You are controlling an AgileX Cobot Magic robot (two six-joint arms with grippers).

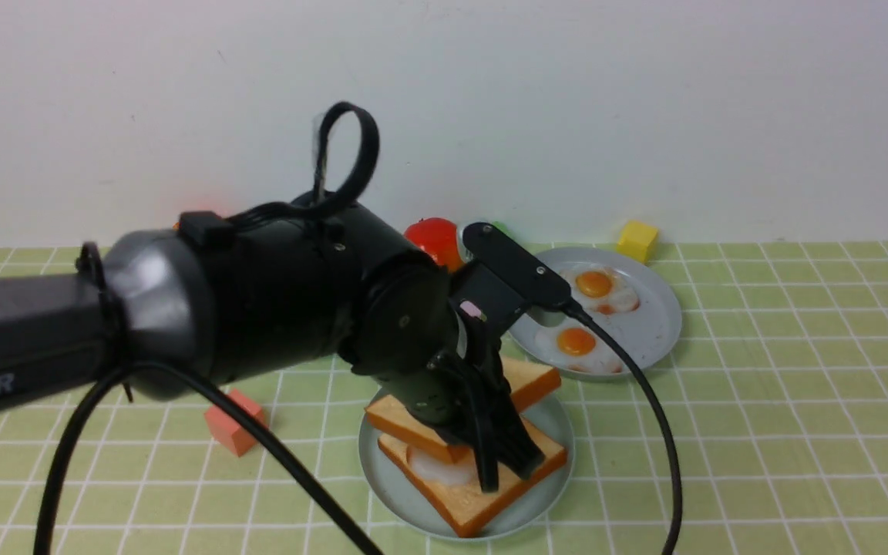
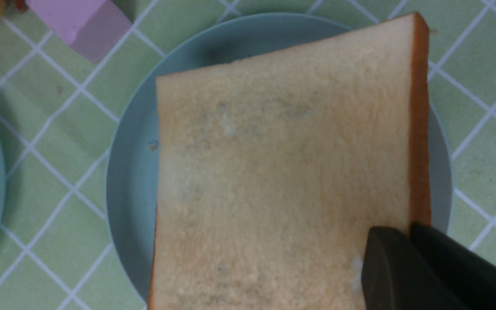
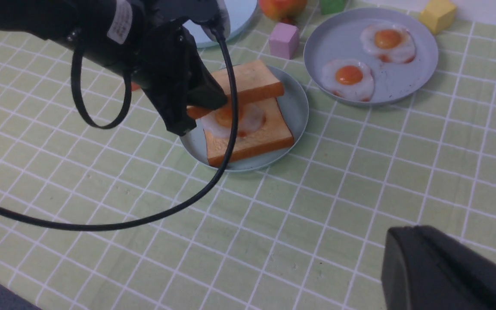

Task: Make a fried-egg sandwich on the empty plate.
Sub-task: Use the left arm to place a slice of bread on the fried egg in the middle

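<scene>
On the empty plate (image 1: pixel 557 428) a toast slice (image 1: pixel 475 502) is laid, with the fried egg (image 1: pixel 432 467) on it and a second slice (image 1: pixel 533 381) tilted above. Behind, to the right, another plate (image 1: pixel 654 327) is set with two eggs (image 1: pixel 576 341).

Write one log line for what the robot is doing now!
left gripper: shut on top toast slice, held over fried egg | fried egg: on bottom toast slice, on plate | right gripper: shut, empty

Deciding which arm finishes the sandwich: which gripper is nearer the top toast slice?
Left. The left gripper is closed on a corner of the top toast slice; the right gripper sits far back from it, over bare tablecloth.
</scene>
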